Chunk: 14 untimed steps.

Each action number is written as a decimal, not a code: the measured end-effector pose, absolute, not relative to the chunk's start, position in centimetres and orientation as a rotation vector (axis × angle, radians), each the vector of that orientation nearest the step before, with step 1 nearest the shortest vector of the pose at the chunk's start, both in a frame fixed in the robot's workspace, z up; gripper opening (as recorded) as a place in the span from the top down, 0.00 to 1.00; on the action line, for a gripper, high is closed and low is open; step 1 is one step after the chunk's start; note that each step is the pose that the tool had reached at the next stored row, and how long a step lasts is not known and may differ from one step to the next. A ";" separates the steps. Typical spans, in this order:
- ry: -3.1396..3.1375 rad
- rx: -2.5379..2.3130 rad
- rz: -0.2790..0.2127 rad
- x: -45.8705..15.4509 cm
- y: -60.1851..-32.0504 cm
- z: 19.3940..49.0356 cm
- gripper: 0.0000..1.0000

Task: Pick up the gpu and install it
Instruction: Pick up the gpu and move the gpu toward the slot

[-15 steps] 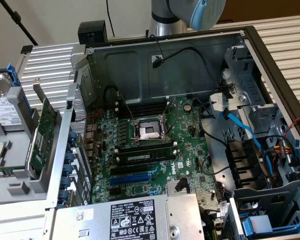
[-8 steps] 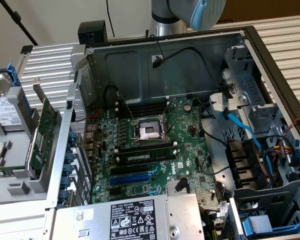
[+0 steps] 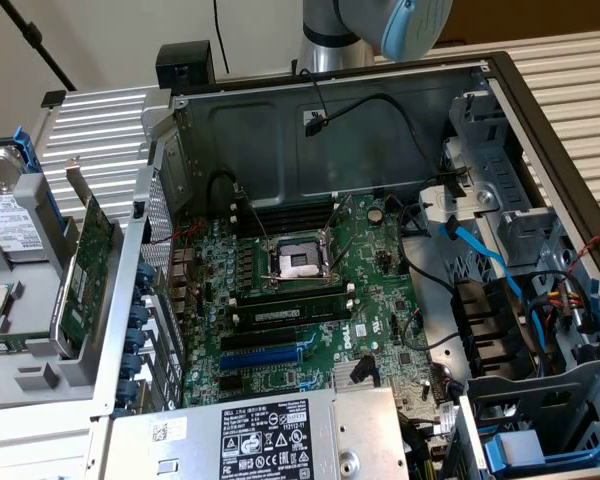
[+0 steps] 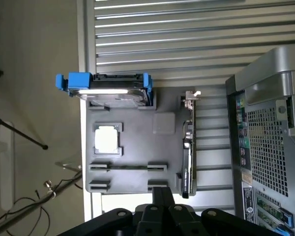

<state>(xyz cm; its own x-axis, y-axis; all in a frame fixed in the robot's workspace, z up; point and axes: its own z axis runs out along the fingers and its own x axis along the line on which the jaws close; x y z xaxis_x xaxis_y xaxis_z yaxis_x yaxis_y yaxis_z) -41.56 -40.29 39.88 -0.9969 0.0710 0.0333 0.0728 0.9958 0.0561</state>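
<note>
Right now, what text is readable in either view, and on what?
"DELL": white print on the motherboard.
"DELL": top corner of the power supply label; the rest is too small.
Too blurred to read: the hard drive label.
Too small to read: the case stickers.

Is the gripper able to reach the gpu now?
Probably yes. The gpu stands on edge in the gray tray beside the computer case, nothing covers it, and the gripper is above the tray.
</note>
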 end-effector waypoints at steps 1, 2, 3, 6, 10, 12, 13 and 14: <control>-3.107 -0.112 -0.089 -41.2 -40.3 39.9 0.89; -3.107 -0.112 -0.089 -40.9 -40.3 39.8 0.89; -3.107 -0.112 -0.089 -40.6 -40.3 39.6 0.89; -3.107 -0.112 -0.089 -40.3 -40.3 39.1 0.89; -3.107 -0.112 -0.091 -40.0 -40.3 38.4 0.89; -3.107 -0.112 -0.091 -39.8 -40.3 38.0 0.89; -3.107 -0.112 -0.091 -39.8 -40.3 37.9 0.89; -3.107 -0.112 -0.091 -39.8 -40.3 37.7 0.89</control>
<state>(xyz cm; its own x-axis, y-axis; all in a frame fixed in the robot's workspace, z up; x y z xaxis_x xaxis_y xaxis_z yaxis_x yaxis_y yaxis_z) -39.77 -40.28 37.73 -0.9969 0.0712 0.0336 0.0731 0.9957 0.0575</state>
